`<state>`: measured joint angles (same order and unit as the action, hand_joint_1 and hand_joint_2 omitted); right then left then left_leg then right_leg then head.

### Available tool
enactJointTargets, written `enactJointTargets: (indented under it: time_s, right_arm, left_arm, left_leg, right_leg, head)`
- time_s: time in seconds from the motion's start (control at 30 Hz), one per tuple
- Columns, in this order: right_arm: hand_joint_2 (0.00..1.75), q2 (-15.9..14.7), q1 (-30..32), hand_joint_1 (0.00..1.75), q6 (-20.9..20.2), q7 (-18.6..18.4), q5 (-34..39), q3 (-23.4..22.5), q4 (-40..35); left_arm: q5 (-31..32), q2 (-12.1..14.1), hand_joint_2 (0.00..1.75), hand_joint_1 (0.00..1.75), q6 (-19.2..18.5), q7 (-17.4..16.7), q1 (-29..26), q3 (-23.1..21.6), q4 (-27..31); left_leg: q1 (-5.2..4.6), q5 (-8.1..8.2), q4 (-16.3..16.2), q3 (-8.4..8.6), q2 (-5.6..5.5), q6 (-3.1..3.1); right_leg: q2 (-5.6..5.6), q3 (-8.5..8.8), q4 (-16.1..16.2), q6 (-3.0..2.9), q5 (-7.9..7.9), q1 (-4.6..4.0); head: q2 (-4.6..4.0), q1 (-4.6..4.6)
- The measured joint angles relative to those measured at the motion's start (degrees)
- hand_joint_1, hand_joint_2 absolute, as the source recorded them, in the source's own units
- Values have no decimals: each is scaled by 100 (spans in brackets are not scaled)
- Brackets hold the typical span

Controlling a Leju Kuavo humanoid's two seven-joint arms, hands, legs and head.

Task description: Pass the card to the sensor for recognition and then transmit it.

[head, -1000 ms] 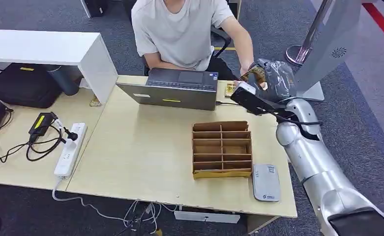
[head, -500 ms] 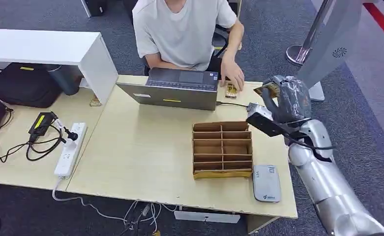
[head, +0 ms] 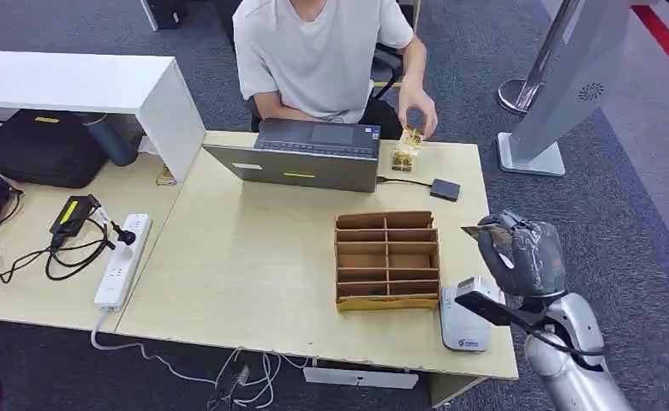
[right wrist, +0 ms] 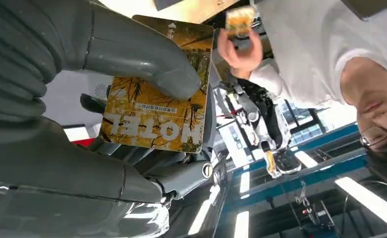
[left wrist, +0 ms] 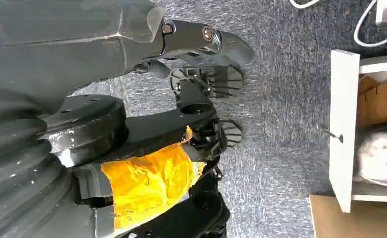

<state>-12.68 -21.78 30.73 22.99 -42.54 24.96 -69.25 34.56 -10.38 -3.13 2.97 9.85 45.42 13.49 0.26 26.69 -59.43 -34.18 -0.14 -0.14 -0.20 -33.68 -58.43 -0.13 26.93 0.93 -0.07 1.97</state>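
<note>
One card (right wrist: 156, 89) gripped in right hand (head: 519, 254); left hand's state unclear.

The head view is evenly and brightly lit from overhead, with soft, short shadows: the brown cardboard divider box (head: 387, 259) throws only a thin dark edge on the pale wooden surface (head: 253, 257). The person's hand (head: 419, 110) at 12 o'clock and the small yellow card in it are smeared by motion. In the right wrist view, white ceiling light strips (right wrist: 359, 196) at 5 o'clock are blown out, and the orange printed hotel card (right wrist: 156, 94) is sharp while the background is softer. The left wrist view is dimmer, with glare on the bright yellow tape (left wrist: 149, 181).
</note>
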Motion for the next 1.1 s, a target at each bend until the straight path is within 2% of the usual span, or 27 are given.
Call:
enactJointTargets:
  time_s: [0.47, 0.8, 1.1]
  right_arm:
    - [175, 5, 402, 175, 11, 39, -308, -92, 25]
    - [175, 253, 500, 175, 308, -7, -603, 24, 804]
    - [175, 319, 535, 175, 581, -44, -649, -28, 1662]
  left_arm:
    - [26, 35, 175, 0, -13, 2, -7, 0, 0]
    - [63, 35, 175, 0, -13, -79, 3, 0, 0]
    - [107, 35, 175, 0, -13, -129, 3, -13, 0]
  left_leg:
    - [0, -1, 0, -1, 0, 0]
    - [0, 0, 1, -1, 0, 0]
    - [-1, 0, 0, -1, 0, 0]
  right_leg:
    - [0, 0, 0, 0, -1, 0]
    - [0, 0, 0, 0, 0, 0]
    - [0, 0, 1, 0, 0, 1]
  head:
    - [0, 0]
    - [0, 2]
    - [0, 0]
